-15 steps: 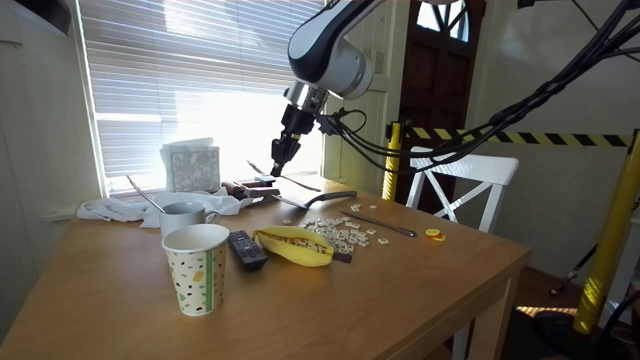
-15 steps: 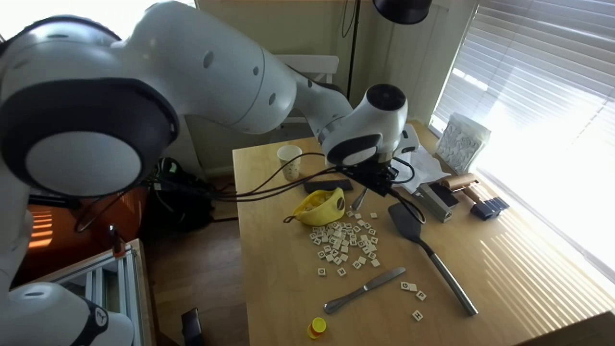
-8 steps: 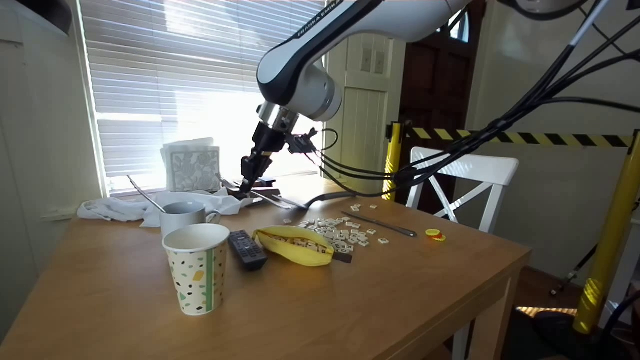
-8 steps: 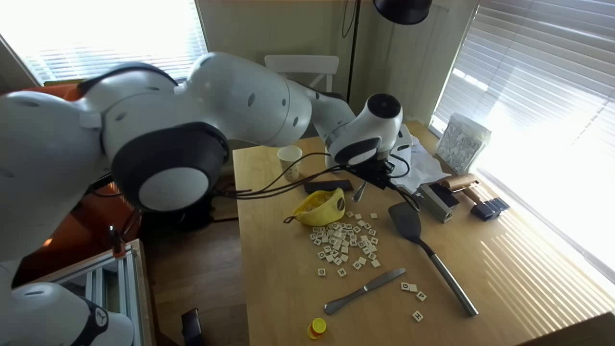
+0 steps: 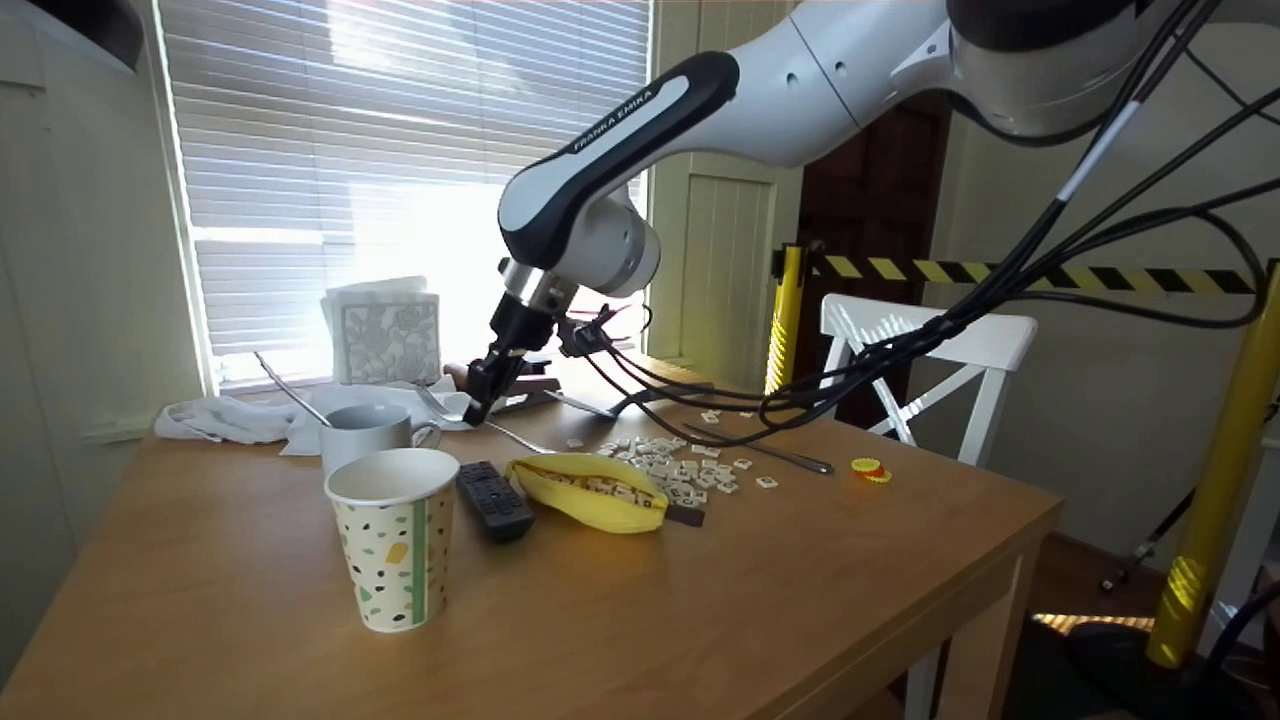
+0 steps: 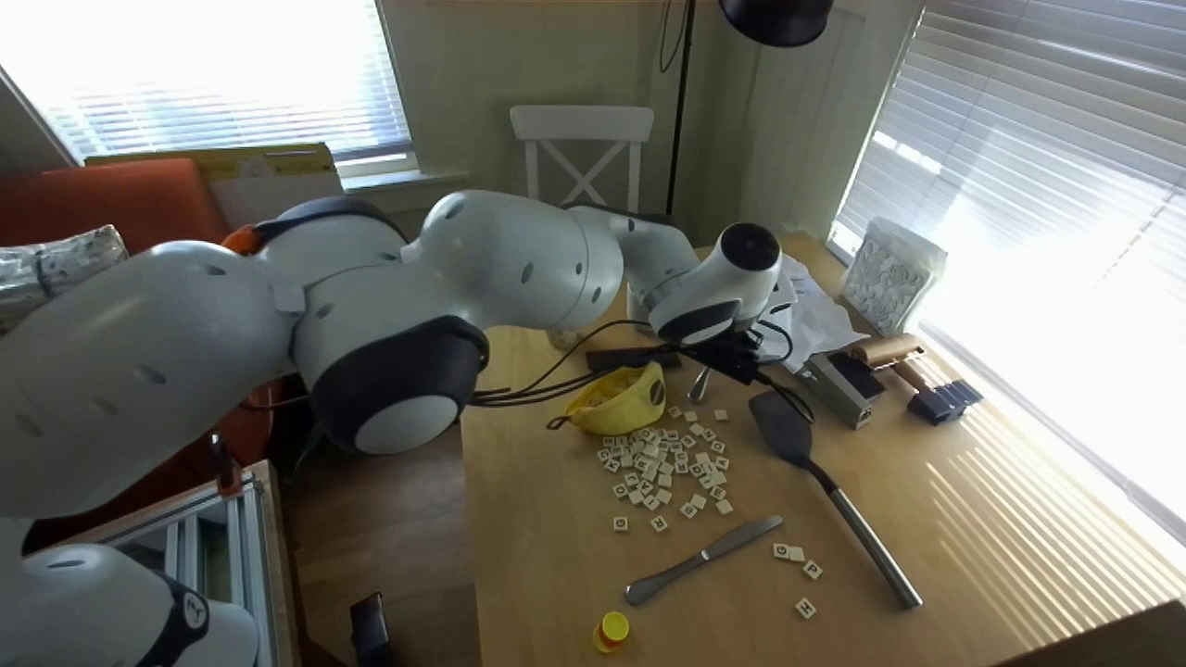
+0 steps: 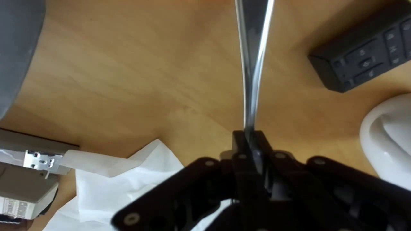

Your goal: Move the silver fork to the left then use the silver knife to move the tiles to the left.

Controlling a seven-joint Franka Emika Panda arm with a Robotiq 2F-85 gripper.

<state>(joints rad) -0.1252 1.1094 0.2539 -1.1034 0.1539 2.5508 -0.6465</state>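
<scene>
Ample tabletop (image 6: 530, 519) separates tiles (image 6: 651, 452) and silver knife (image 6: 706, 556) from its edge; my gripper (image 7: 249, 132), closed on the silver fork (image 7: 252, 70), is lower and nearer the mug (image 5: 365, 435) than one second ago.

Mug (image 5: 366, 436) and remote (image 7: 362, 61) seemingly leave the fork (image 7: 255, 85) room.

A patterned paper cup (image 5: 392, 548) stood upright on the wooden table (image 5: 750, 610), near a white mug (image 5: 362, 430). A black remote control (image 5: 495, 500) lay just beside a yellow banana-shaped pouch (image 5: 590, 507). A dark-bladed spatula (image 6: 852, 521) lay flat. Crumpled white sheeting (image 6: 820, 320), material undetermined, lay near a pale floral-patterned panel (image 6: 889, 283). A white chair (image 5: 1000, 340) stood beside the table.
</scene>
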